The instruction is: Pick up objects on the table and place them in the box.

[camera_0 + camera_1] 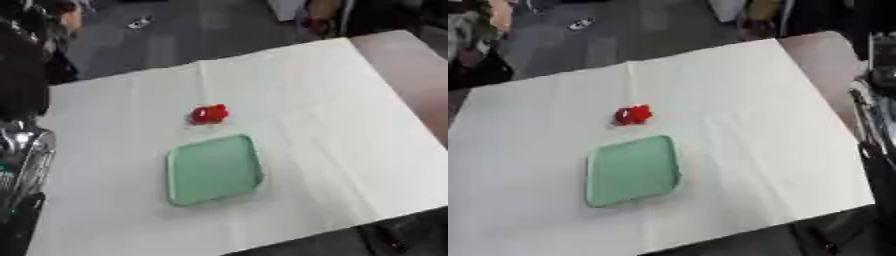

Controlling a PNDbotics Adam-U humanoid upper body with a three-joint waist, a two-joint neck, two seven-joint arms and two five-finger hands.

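White cloth [332,125] bears a blurred red object [208,114] beside green box [214,169]; fingers' state unclear.

White-covered table [332,100]: green box [214,169], perhaps red toy [208,114].

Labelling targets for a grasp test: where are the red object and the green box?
red object [208,114]: left eye view, its middle.
green box [179,181]: left eye view, its left rim.

A white cloth [306,100] covers the table [402,60], leaving a bare brownish strip along its right edge. Grey floor [175,40] lies beyond the far edge.
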